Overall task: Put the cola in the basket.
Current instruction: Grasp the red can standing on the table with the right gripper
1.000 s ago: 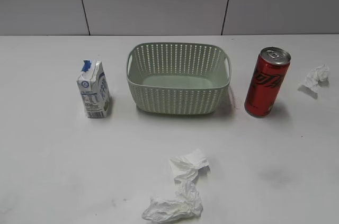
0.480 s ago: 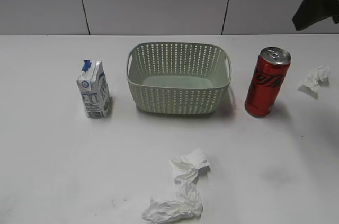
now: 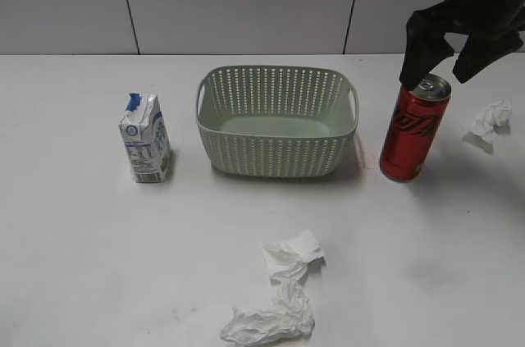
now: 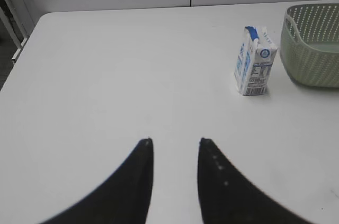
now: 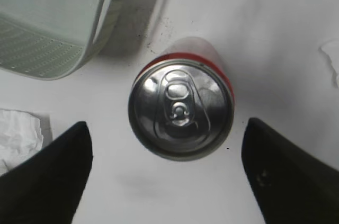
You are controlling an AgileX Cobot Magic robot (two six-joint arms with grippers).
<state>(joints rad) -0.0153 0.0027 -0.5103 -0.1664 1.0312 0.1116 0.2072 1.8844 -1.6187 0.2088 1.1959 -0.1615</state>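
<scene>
The cola (image 3: 414,127), a tall red can with a silver top, stands upright on the white table just right of the pale green basket (image 3: 276,154). My right gripper (image 3: 443,66) hangs open directly above the can, its fingers spread wider than the can. In the right wrist view the can's silver top (image 5: 180,108) sits between the two open fingers (image 5: 167,134), with the basket's corner (image 5: 63,49) at the upper left. My left gripper (image 4: 175,142) is open and empty over bare table, left of the basket (image 4: 312,54).
A small white-and-blue carton (image 3: 145,139) stands left of the basket; it also shows in the left wrist view (image 4: 254,62). Crumpled tissues lie at the front middle (image 3: 279,294) and right of the can (image 3: 490,120). A grey panelled wall runs behind the table.
My right gripper has come into view from the upper right and moved down and left until it is above the can. The can, basket and carton have not moved.
</scene>
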